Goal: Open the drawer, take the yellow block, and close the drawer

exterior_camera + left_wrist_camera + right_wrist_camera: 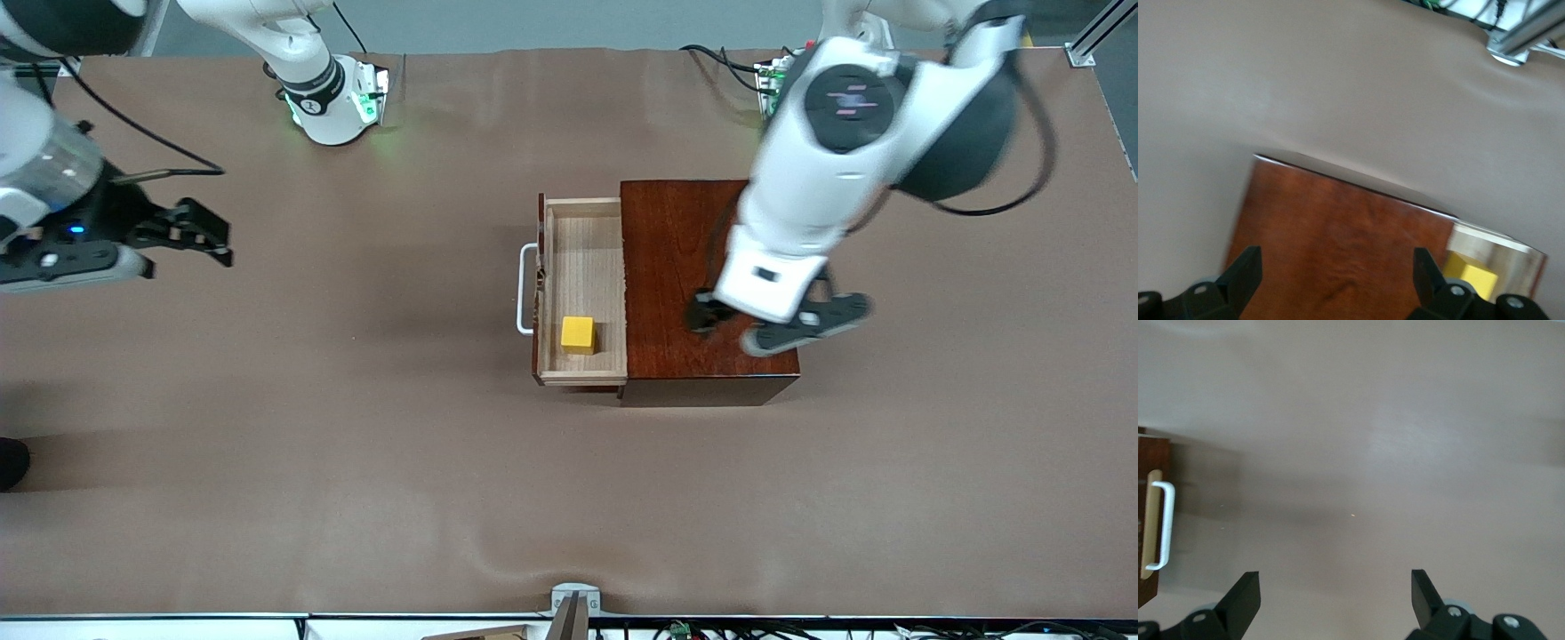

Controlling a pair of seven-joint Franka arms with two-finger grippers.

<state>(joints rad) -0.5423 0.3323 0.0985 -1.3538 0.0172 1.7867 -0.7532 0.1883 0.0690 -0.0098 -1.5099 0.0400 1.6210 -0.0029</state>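
The drawer [582, 262] of the dark reddish-brown box [676, 258] stands pulled out toward the right arm's end, its white handle [524, 289] outermost. The yellow block [577, 334] sits in the drawer's corner nearer the front camera. My left gripper [738, 327] is open and empty over the box top. In the left wrist view its fingers [1245, 270] frame the box top [1338, 220], with the block [1469, 275] and the drawer [1498, 248] beside it. My right gripper [200, 236] is open and empty over the table at the right arm's end. It [1336, 597] faces the bare table.
The brown table cover [356, 444] lies bare round the box. The robot bases stand at the table's edge farthest from the front camera. A metal bracket [573, 604] sits at the nearest edge.
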